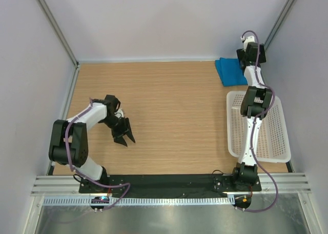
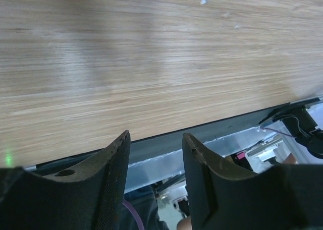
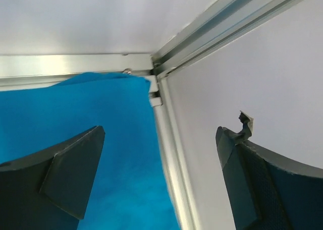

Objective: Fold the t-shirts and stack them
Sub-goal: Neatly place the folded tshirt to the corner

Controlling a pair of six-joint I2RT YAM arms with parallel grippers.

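- Shows the left gripper [image 1: 124, 136] at left, low over the bare wooden table [image 1: 174, 105], jaws partly apart with nothing between them, well apart from any cloth.
- Finds the folded blue t-shirt [image 1: 230, 71] in the table's far right corner, lying flat against the back rail, just beyond the white lattice basket [image 1: 274, 136].
- Places the right gripper [image 3: 160, 133] above that shirt's right edge, jaws spread wide and gripping nothing.
- Reads as the stacking step: shirt already folded and set down in its corner.
- Calls next for lifting the right arm straight up, clear of the cloth, so as not to snag or drag the fold.
- Shows no second shirt in the basket or on the table, so probably sits near the end of the task.
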